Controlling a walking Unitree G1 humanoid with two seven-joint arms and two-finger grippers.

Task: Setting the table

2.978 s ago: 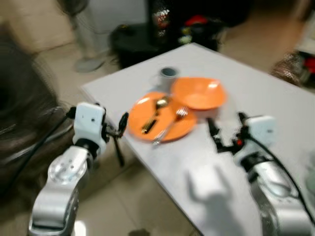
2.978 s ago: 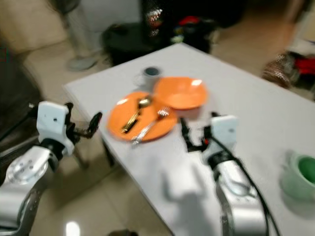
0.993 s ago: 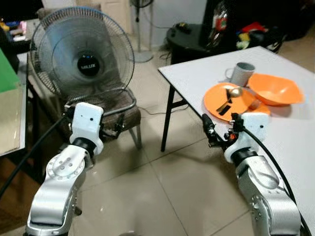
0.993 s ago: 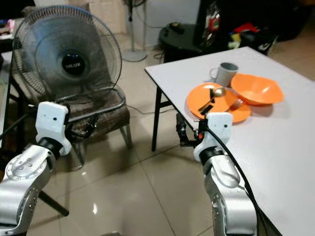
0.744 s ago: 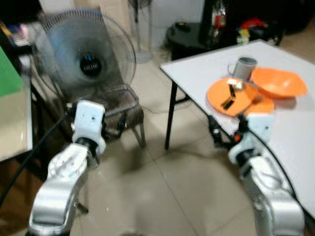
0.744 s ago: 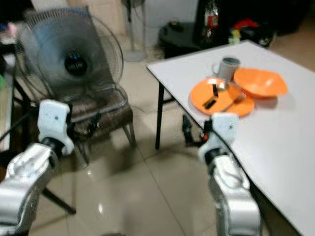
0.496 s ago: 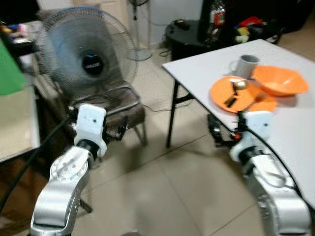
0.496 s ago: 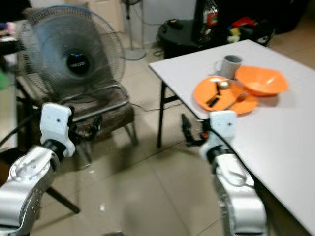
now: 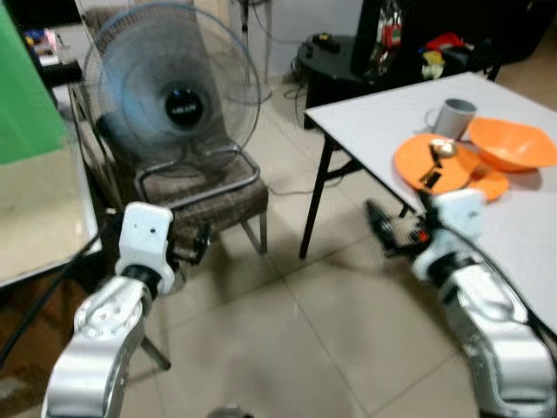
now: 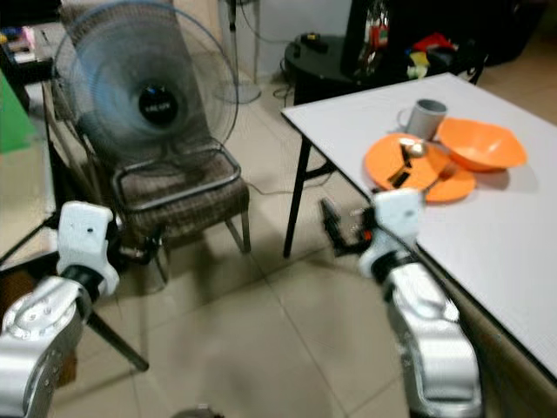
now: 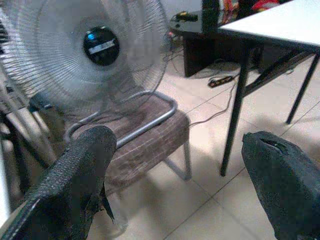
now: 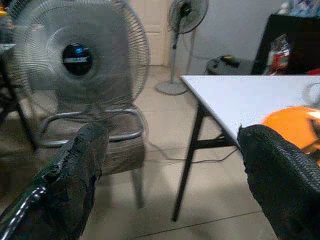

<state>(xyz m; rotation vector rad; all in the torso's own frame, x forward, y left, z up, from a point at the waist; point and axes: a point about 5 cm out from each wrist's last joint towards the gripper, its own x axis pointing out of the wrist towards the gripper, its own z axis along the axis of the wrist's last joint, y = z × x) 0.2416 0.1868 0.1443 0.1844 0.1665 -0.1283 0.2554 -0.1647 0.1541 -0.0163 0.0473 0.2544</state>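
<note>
Two grippers, both spread wide, holding nothing: our left gripper (image 11: 175, 190) faces chair (image 9: 204, 196) with fan (image 9: 178, 96); our right gripper (image 10: 335, 228) hangs off table (image 10: 513, 235) edge. Orange plate (image 10: 418, 170) carrying spoon (image 10: 407, 161) and fork (image 10: 446, 172), orange bowl (image 10: 480, 144), grey mug (image 10: 425, 117) clustered near table corner, apparently awaiting laying out.

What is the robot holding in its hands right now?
Nothing. Both the left gripper and the right gripper are open with only air between their fingers. The orange plate sits untouched on the table.
</note>
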